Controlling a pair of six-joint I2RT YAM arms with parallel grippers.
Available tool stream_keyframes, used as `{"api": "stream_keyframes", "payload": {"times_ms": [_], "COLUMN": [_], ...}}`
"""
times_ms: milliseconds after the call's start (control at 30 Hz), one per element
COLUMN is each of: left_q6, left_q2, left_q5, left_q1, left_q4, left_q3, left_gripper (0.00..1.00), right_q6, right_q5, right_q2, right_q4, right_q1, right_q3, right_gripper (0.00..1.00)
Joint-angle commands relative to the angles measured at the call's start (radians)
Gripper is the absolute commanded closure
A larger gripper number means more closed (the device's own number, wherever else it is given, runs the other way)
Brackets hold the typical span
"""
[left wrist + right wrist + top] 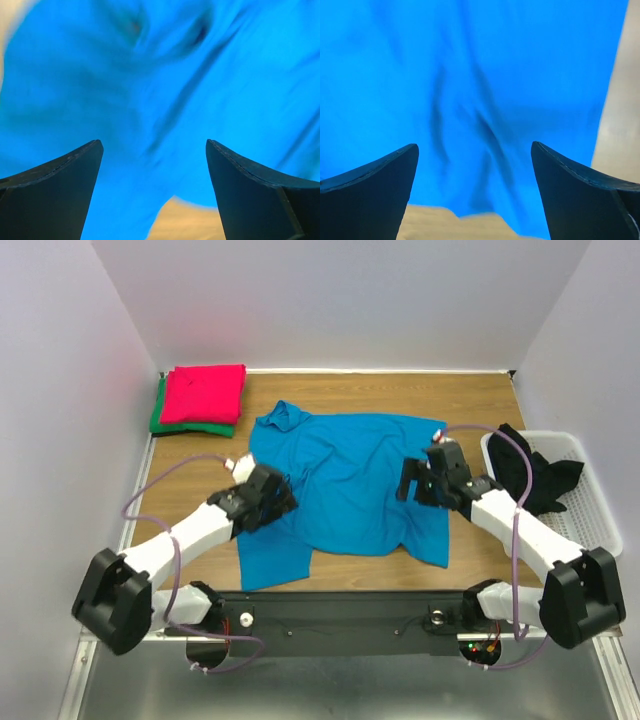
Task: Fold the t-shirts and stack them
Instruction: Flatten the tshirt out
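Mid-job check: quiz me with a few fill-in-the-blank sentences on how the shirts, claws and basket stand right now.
1. The spread-out t-shirt under both claws is coloured ____.
2. The green t-shirt lies ____ the folded red t-shirt.
3. The left claw and the right claw are both ____.
4. The white basket stands on the table's ____ side.
Missing words: blue; under; open; right.

Blue t-shirt spread, red atop green
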Motion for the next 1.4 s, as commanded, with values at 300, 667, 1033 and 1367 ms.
{"api": "stream_keyframes", "payload": {"times_ms": [300, 667, 1033, 1367], "left_q6": [-0.246, -0.581, -0.501, 0.091], "left_q2": [-0.012, 0.025, -0.06, 0.059], "left_q5": [0.144, 0.167, -0.144, -0.088], "left_q1": [-0.185, -0.539, -0.465, 0.121], "left_q4": [0.09, -0.208, -0.435, -0.086], "left_q3": [-0.288, -0.218, 0.051, 0.268], "left_gripper": [0.04, 0.04, 0.02, 0.02], "right_q6": [0.156, 0.181, 0.118, 0.0], "right_q5": [-0.018, 0.108, 0.138, 0.157], "right_q2": [-0.068, -0.066, -0.037, 0.324], "right_q4": [-0.015, -0.026, -0.049, -0.041], "right_q1": [-0.002, -0.004, -0.006, -0.056], "right_q3": [-0.225, -0.225, -0.061, 0.321], "right_gripper": [0.0, 0.0, 0.0, 0.0]}}
